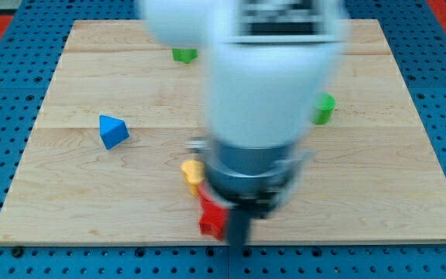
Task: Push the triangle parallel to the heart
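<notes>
No jaws are fitted: the arm ends in a dark rod, and my tip (pixel 238 242) appears as a blurred dark stub at the near edge of the board, just right of a red block (pixel 212 218). Whether they touch cannot be told through the blur.

The red block's shape is partly hidden by the arm; angular faces show. A yellow block (pixel 191 171), rounded in outline, sits just beyond it, covered only at its right edge by the arm's body; its shape cannot be confirmed.

The blue triangle (pixel 112 130), a faceted wedge with sharp edges, lies well apart on the left of the board. A green block (pixel 183 54) rests at the far side; another green block (pixel 324 108) stands to the right, shapes unclear.

The board (pixel 84 201) is pale, planked wood with visible grain, resting on a blue perforated base (pixel 6 260).
</notes>
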Robot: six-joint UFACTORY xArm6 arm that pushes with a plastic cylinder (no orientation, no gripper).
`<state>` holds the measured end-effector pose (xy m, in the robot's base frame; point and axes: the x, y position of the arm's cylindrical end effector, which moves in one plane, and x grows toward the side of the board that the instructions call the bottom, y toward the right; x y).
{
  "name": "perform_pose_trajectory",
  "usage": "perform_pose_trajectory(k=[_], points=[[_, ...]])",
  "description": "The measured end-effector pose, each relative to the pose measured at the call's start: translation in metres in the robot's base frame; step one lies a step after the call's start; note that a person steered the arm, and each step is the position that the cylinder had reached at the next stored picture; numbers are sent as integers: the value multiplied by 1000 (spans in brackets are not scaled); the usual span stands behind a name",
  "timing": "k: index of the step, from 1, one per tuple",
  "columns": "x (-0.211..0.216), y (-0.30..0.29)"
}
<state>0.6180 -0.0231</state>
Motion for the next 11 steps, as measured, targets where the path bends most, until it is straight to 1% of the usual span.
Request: perform_pose_trajectory(k=[1, 2, 3, 4, 5, 6, 7, 8, 9, 10, 11], points=[[0, -39], [-17, -37], [-24, -38], [-46, -132], [-136, -154], [-173, -158], [-221, -177], [-220, -123], [-131, -68], [-129, -61], [-192, -21]])
